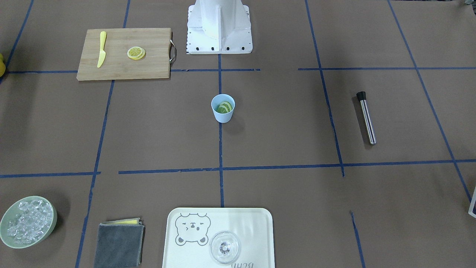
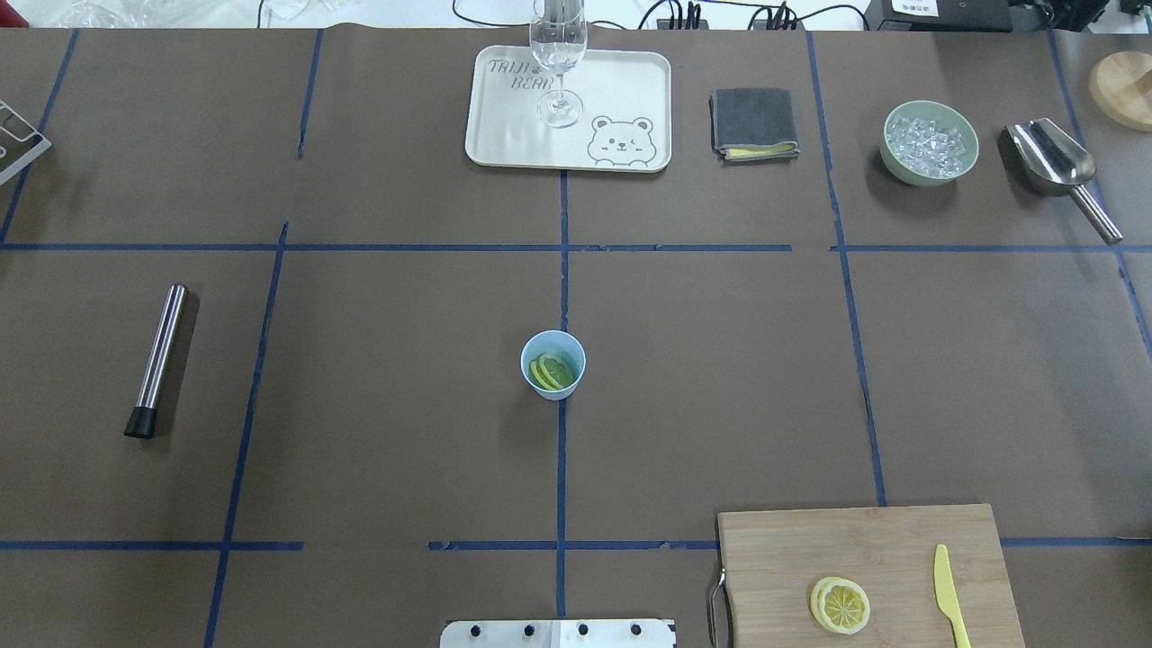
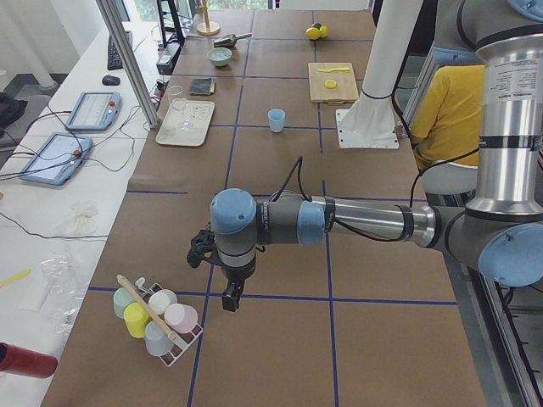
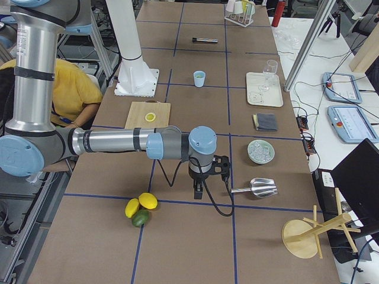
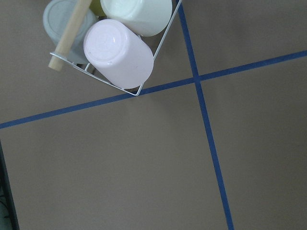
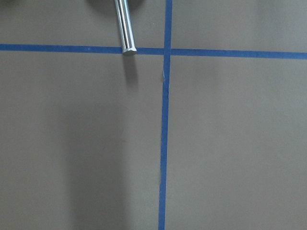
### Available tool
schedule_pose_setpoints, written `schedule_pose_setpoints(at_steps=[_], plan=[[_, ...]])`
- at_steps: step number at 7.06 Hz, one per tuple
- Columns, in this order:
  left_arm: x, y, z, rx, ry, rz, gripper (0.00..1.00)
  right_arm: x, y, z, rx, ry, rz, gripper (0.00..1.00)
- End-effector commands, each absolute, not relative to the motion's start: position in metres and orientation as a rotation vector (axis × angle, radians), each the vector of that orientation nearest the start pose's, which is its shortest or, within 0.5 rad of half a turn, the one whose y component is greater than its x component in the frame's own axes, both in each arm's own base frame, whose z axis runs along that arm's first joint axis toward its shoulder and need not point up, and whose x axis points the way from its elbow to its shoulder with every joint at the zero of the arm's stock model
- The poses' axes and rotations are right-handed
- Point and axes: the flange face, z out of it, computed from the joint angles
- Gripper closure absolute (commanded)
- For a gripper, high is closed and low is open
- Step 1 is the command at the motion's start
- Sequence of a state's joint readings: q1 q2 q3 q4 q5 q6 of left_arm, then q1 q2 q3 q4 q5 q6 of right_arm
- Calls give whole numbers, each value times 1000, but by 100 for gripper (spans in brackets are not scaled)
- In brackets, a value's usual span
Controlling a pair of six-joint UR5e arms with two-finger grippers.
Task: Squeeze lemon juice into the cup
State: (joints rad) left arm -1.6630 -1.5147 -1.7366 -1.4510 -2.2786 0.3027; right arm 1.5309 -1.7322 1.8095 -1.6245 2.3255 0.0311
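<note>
The brown-papered table [image 2: 378,360] is wide open round its middle, crossed by blue tape lines. The left arm [image 3: 356,222] reaches low over its own end of the table, with the left gripper [image 3: 229,301] hanging just beside the wire cup rack [image 3: 161,322]; spread or pressed together, I cannot tell. The right arm [image 4: 112,141] is out at the opposite end, right gripper [image 4: 197,190] near the metal scoop [image 4: 259,188], and again I cannot tell. The cutting board [image 2: 864,549] sits at the robot-side edge. The cup [image 1: 222,117] stands alone at centre with greenish slices inside. The lemon [image 2: 844,605] lies flat on the board, near the yellow knife [image 2: 947,594].
</note>
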Motion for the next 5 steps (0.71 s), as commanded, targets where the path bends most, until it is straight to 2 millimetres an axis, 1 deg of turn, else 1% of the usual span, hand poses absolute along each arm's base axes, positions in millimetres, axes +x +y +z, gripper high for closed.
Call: schedule_pose_setpoints(at_steps=[1,2,3,4,5], plan=[[-105,-459,612,154,768,199,0,48,-426,621,-6,-760,-12,0],[-104,-473,606,151,764,204,0,48,-427,622,-6,-755,-12,0],[-105,-468,592,117,771,192,0,48,-425,622,-7,-755,-12,0],[-96,-467,606,72,776,194,0,48,-425,623,-9,-753,-12,0],[-95,-465,613,53,777,189,0,48,-425,623,-7,-755,-12,0]])
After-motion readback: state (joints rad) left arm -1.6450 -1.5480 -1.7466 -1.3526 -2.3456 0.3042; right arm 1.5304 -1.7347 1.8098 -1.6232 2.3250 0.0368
